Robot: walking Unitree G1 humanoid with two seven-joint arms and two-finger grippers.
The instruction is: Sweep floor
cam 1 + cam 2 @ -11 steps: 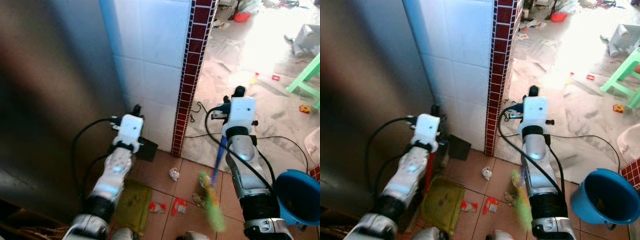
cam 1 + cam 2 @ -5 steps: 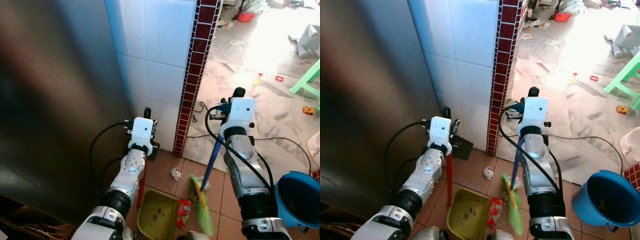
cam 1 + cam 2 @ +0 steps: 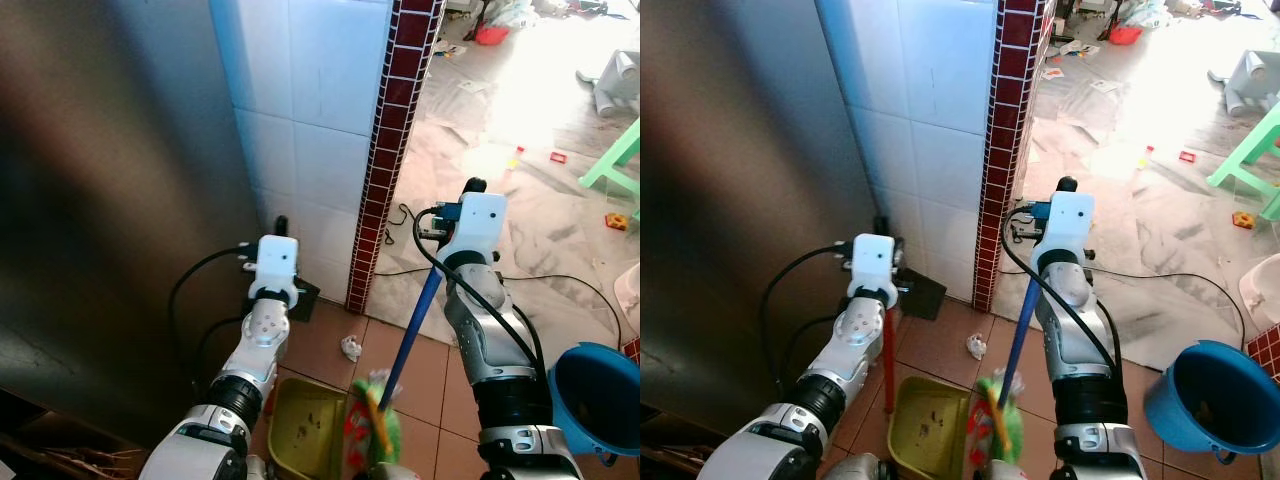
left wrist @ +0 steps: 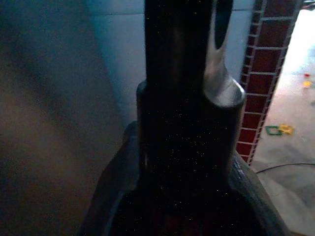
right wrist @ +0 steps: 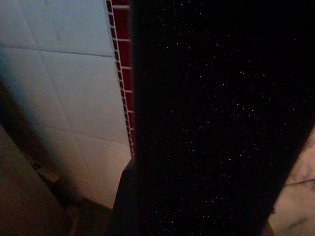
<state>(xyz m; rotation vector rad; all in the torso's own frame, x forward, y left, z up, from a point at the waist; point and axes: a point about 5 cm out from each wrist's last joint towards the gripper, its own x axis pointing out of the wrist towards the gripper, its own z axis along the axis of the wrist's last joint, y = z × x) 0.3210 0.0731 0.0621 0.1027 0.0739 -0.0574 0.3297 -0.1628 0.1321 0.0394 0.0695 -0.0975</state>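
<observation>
My right gripper [image 3: 470,189] is shut on a broom's blue handle [image 3: 408,334], which slants down to green bristles [image 3: 377,428] on the terracotta tiles. The bristles press a red wrapper [image 3: 355,422] against the open edge of a yellow-green dustpan [image 3: 306,440]. My left gripper [image 3: 880,226] is shut on the dustpan's red upright handle [image 3: 888,361], close to the white tiled wall. A crumpled white scrap [image 3: 349,348] lies on the tiles just beyond the dustpan, untouched. Both wrist views are dark, with the held handles close in front of the lens.
A steel panel [image 3: 100,200] stands on the left, next to the white tiled wall with its dark red brick column [image 3: 385,150]. A blue bucket [image 3: 598,396] sits at the right. Black cables [image 3: 560,280] and small litter lie on the pale floor beyond; a green stool [image 3: 618,160] stands far right.
The broom head has swept left across the tiles to the dustpan's edge, taking the red wrappers with it. The dustpan has moved slightly right, toward the broom.
</observation>
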